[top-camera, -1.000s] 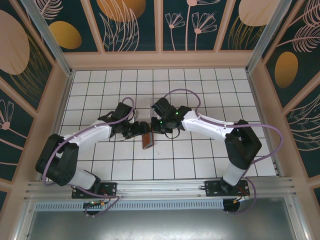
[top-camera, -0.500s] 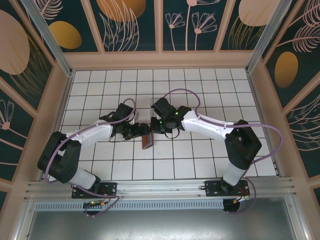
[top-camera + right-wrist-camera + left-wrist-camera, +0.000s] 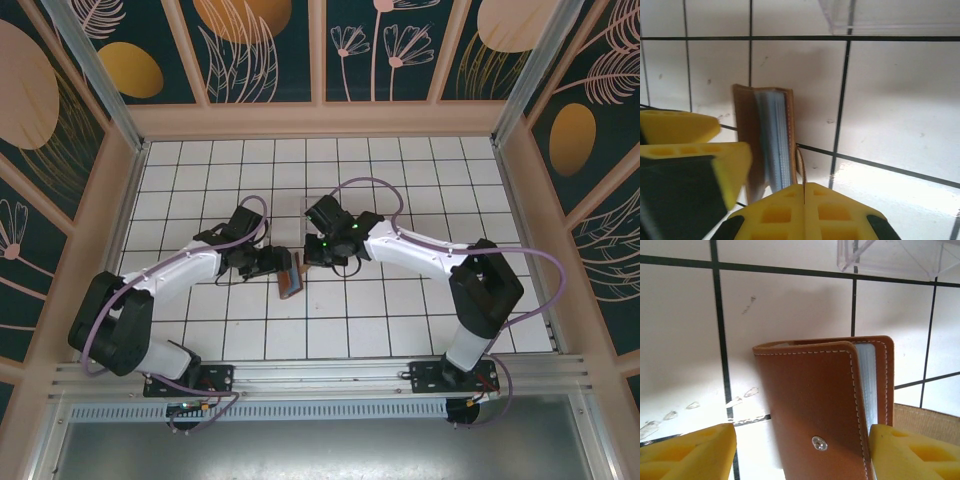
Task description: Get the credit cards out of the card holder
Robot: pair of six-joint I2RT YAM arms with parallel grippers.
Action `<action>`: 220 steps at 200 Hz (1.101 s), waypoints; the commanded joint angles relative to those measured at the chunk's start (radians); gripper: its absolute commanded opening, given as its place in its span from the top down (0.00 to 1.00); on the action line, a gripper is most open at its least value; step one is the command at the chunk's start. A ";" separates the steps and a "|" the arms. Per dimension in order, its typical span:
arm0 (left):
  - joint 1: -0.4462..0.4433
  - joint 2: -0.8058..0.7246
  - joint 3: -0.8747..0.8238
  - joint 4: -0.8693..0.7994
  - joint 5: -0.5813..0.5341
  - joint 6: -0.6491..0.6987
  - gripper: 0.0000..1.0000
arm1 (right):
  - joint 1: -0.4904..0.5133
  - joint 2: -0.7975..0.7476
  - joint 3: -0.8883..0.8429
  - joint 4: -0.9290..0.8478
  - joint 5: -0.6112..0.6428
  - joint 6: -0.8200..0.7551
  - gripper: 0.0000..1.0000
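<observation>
The card holder (image 3: 288, 276) is a brown leather wallet standing on edge on the white tiles between both grippers, folded nearly shut, with a grey-blue inside (image 3: 775, 145). No credit card can be told apart from it. My left gripper (image 3: 802, 442) is open around the card holder (image 3: 815, 400). Its right finger (image 3: 912, 452) touches the wallet's edge, and a gap is left at the other finger (image 3: 687, 452). My right gripper (image 3: 804, 186) is shut on the thin brown snap tab (image 3: 801, 165) of the card holder (image 3: 745, 125). From above, the left gripper (image 3: 276, 263) and right gripper (image 3: 306, 256) nearly meet.
A clear acrylic stand (image 3: 890, 257) sits on the tiles just beyond the wallet, and its edge (image 3: 890, 15) also shows in the right wrist view. Patterned walls and a raised rim (image 3: 320, 120) enclose the floor. Open tiles lie to the far left and right.
The wallet has tipped up from lying flatter and shifted slightly left, so its grey-blue inside now shows from above. The left gripper has drawn slightly back to the left. The right arm has barely moved.
</observation>
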 commanded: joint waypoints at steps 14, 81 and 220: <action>0.001 -0.028 0.017 -0.078 -0.074 0.026 0.28 | -0.020 -0.045 -0.028 -0.028 0.032 0.009 1.00; 0.002 -0.057 0.010 -0.125 -0.154 0.029 0.37 | -0.038 -0.047 -0.060 -0.033 0.044 0.006 1.00; 0.003 -0.078 0.006 -0.168 -0.270 0.036 0.50 | 0.044 -0.024 0.102 0.021 -0.037 0.022 1.00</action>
